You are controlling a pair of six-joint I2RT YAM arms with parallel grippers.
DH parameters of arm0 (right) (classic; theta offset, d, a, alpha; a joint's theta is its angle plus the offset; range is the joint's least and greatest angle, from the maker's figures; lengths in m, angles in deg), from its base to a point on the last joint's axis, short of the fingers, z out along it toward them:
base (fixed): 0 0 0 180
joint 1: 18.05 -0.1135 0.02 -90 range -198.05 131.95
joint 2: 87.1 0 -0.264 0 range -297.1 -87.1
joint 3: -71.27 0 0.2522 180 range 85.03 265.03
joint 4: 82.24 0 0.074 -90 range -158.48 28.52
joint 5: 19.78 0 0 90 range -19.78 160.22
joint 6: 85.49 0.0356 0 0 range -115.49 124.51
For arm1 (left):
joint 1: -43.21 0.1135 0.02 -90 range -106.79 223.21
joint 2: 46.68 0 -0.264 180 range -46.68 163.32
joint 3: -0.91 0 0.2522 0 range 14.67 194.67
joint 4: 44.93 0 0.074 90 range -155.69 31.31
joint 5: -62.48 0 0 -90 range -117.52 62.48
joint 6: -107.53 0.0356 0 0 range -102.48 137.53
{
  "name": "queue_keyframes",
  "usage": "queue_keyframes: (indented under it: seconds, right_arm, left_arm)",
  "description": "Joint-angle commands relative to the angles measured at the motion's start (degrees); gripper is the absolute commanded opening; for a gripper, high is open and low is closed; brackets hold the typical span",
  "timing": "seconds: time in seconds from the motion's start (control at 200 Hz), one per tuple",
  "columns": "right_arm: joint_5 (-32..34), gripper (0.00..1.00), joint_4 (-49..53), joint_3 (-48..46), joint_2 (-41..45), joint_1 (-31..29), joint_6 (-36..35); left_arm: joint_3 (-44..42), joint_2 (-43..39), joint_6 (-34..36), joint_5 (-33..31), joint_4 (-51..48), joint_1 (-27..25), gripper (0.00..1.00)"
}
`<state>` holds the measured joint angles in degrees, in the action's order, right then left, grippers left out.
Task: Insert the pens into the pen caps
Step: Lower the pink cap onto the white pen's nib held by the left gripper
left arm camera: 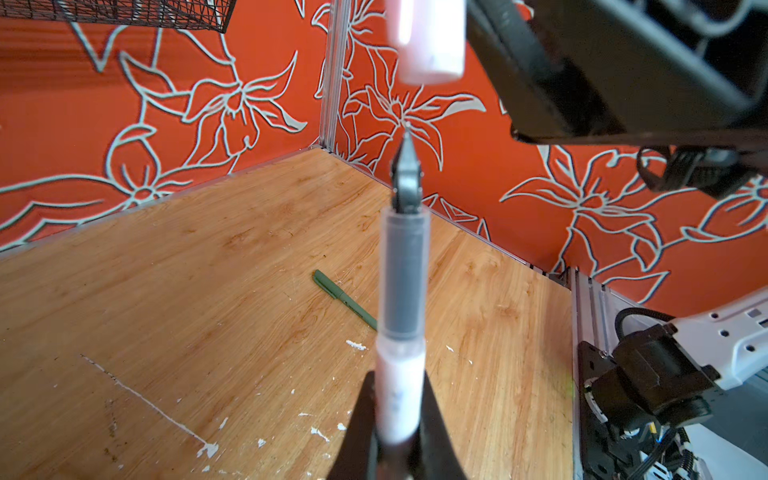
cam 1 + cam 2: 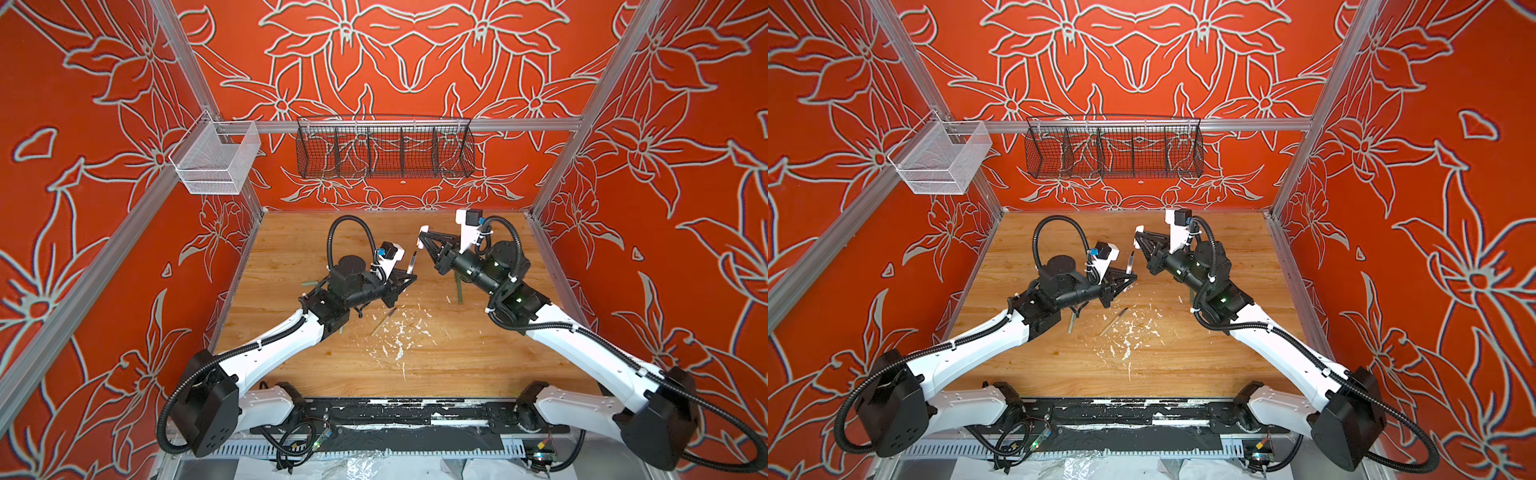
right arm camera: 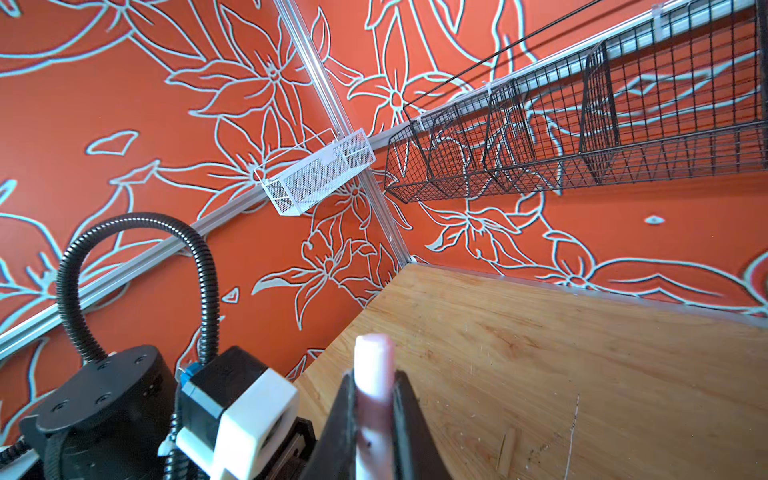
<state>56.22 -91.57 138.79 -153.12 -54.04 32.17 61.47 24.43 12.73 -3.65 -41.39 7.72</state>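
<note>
Pink pen (image 1: 401,374) is clamped by the left gripper (image 1: 398,419), pink cap (image 1: 430,41) by the right gripper (image 3: 374,407), just off the tip. Misaligned, the tip could be jammed against the rim.

The pink pen (image 1: 400,390) aims its dark tip at the pink cap (image 1: 430,41), not touching. A dark green pen (image 1: 341,297) lies flat.

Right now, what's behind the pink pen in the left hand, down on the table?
A dark green pen lies on the wooden table behind the pink pen, white paint flecks nearby. One end runs behind the barrel, so it's hidden.
</note>
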Motion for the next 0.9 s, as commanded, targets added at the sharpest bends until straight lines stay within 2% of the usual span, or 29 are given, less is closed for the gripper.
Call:
queue_keyframes:
  seconds: [0.0, 0.465, 0.896]
  right_arm:
    - [-0.31, 0.1, -2.38, 0.34, -0.25, -0.57, 0.39]
    - [-1.86, 0.1, -3.18, -0.14, -2.27, -1.19, 2.48]
    - [0.14, 0.1, -2.01, -1.26, 0.78, -1.37, 1.09]
  left_arm:
    - [-0.05, 0.05, 0.31, 0.77, 1.59, -0.47, 0.0]
    - [-0.11, -0.48, 0.75, 0.12, 1.34, -0.55, 0.0]
    - [-0.15, -0.59, 0.93, -0.14, 1.24, -0.55, 0.0]
